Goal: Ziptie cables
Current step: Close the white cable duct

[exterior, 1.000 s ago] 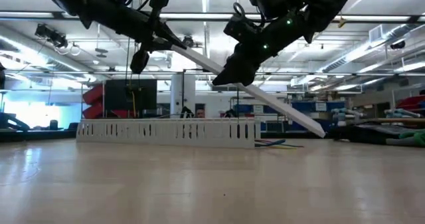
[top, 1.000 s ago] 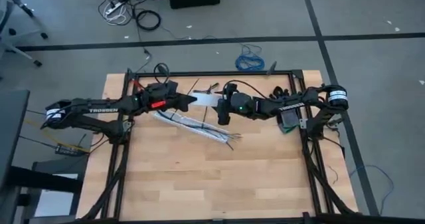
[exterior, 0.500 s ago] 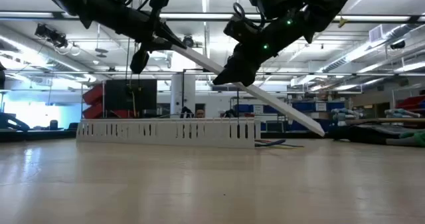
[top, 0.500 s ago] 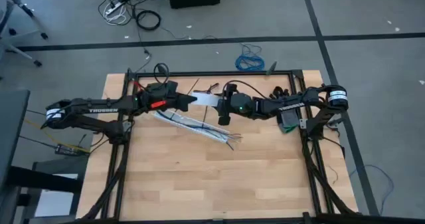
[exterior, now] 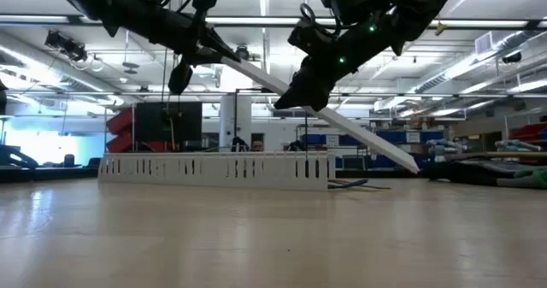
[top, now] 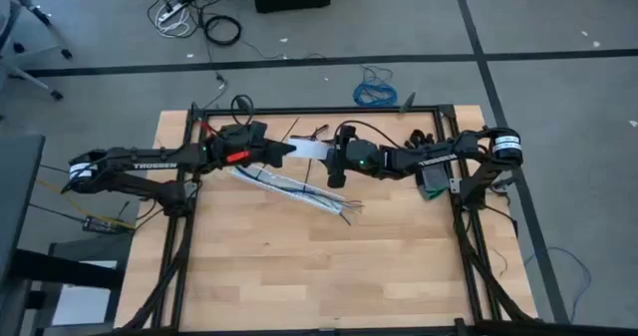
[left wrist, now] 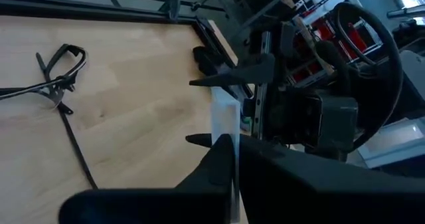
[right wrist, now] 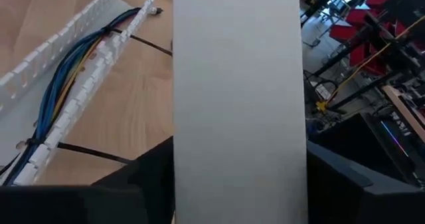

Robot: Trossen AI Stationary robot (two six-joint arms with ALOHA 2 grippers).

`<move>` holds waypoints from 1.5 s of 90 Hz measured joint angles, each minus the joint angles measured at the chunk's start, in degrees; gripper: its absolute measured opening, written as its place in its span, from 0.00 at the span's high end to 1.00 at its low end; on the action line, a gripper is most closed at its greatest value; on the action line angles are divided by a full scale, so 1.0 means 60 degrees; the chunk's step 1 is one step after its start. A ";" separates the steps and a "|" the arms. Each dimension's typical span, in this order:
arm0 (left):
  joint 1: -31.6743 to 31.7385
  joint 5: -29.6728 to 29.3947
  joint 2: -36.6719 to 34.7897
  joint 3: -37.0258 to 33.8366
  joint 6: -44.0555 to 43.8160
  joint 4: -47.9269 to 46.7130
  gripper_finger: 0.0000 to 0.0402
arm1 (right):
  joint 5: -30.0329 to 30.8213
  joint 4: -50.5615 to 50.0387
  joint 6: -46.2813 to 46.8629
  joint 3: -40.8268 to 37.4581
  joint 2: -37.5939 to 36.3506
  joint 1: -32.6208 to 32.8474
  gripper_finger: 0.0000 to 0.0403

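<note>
Looking straight down in the high view, the left end effector [top: 283,151] and the right end effector [top: 336,166] are seen facing each other over the far half of the desk [top: 299,266], with a white cover strip [top: 310,149] spanning between them. The cables [top: 342,207] are laid in a white slotted duct [top: 289,187] on the desk just below the two end effectors, their ends spilling out at one end.

In the low view, the cover strip [exterior: 359,137] is held aloft and tilted, well clear of the duct [exterior: 214,170].

In the left wrist view, the left end effector [left wrist: 224,159] is closed on one end of the strip [left wrist: 224,121]; a black zip tie [left wrist: 74,151] lies loose on the desk.

In the right wrist view, the strip [right wrist: 239,104] fills the gap between the right fingers, so it is probably clamped, though the contact itself is hidden. The cables [right wrist: 56,101] are seen bundled inside the duct [right wrist: 86,78].

For good work, the strip should be kept level and carried well aside, so the bundle is left exposed. A tie is best threaded under the wires at a slot, with nothing dragged across them.
</note>
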 joint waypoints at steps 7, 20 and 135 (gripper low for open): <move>0.0000 0.0010 0.0000 0.0000 0.0004 0.0004 1.00 | -0.0004 -0.0010 -0.0004 0.0000 0.0000 0.0000 0.46; 0.0000 0.0016 0.0000 0.0000 0.0007 0.0004 1.00 | 0.0000 -0.0028 0.0000 0.0000 0.0000 0.0000 0.46; 0.0802 0.2178 -0.0343 0.0000 0.2019 -0.0237 0.81 | -0.0004 -0.0319 0.0350 0.0000 0.0000 0.0054 0.46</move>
